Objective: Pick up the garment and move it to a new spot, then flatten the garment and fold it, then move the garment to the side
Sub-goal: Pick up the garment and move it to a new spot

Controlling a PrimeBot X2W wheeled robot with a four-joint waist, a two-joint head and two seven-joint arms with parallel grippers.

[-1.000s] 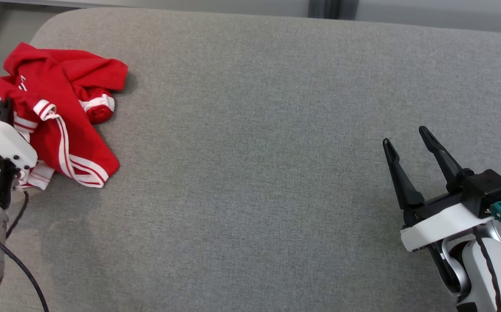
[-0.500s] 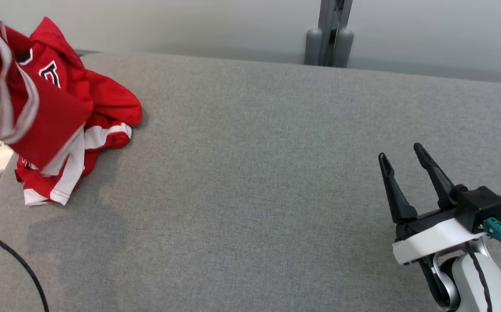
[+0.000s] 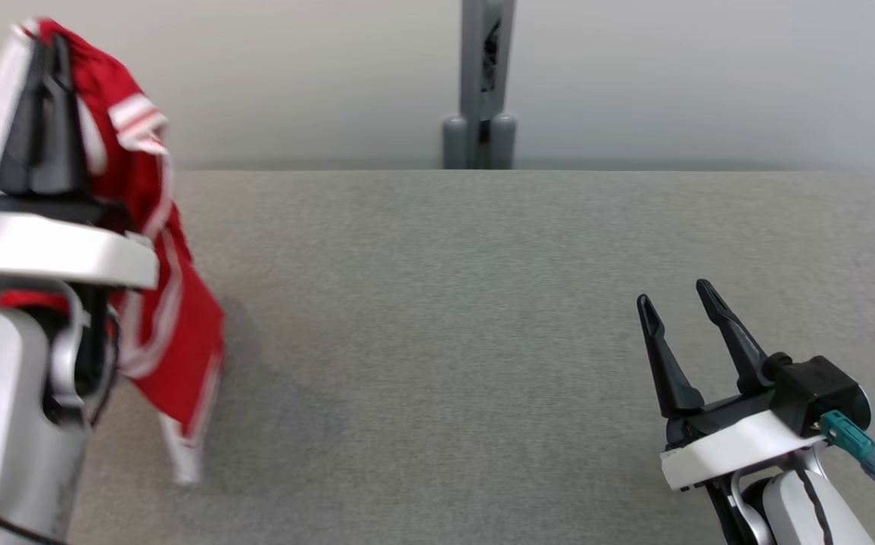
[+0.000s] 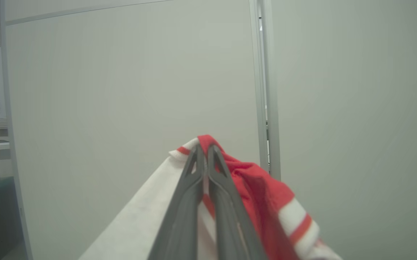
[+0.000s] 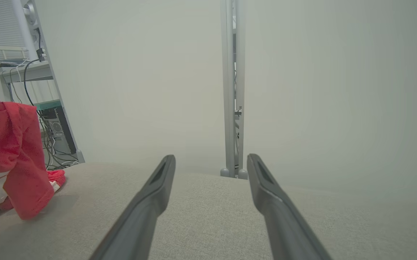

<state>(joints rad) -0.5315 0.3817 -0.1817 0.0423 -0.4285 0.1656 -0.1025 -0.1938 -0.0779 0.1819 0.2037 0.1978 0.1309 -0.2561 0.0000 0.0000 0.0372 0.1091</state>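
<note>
The garment (image 3: 165, 333) is red with white stripes and hangs from my left gripper (image 3: 48, 53), which is raised at the far left and shut on its upper edge. In the left wrist view the two fingers (image 4: 194, 187) press together on the garment (image 4: 262, 191), and cloth drapes off both sides. Its lower end trails down to the grey cushioned surface (image 3: 445, 341). From the right wrist view the garment (image 5: 10, 159) hangs at the far left, its bottom touching the surface. My right gripper (image 3: 680, 303) stands open at the lower right, holding nothing.
A grey post (image 3: 479, 83) stands against the pale wall behind the surface's far edge. In the right wrist view a desk with cables (image 5: 49, 144) stands beyond the left end. The wide middle of the surface (image 5: 212, 216) lies between the grippers.
My left gripper has lifted the garment off the surface, so it now hangs instead of lying crumpled. The head camera has tilted up, bringing the wall into view. The right gripper stays open.
</note>
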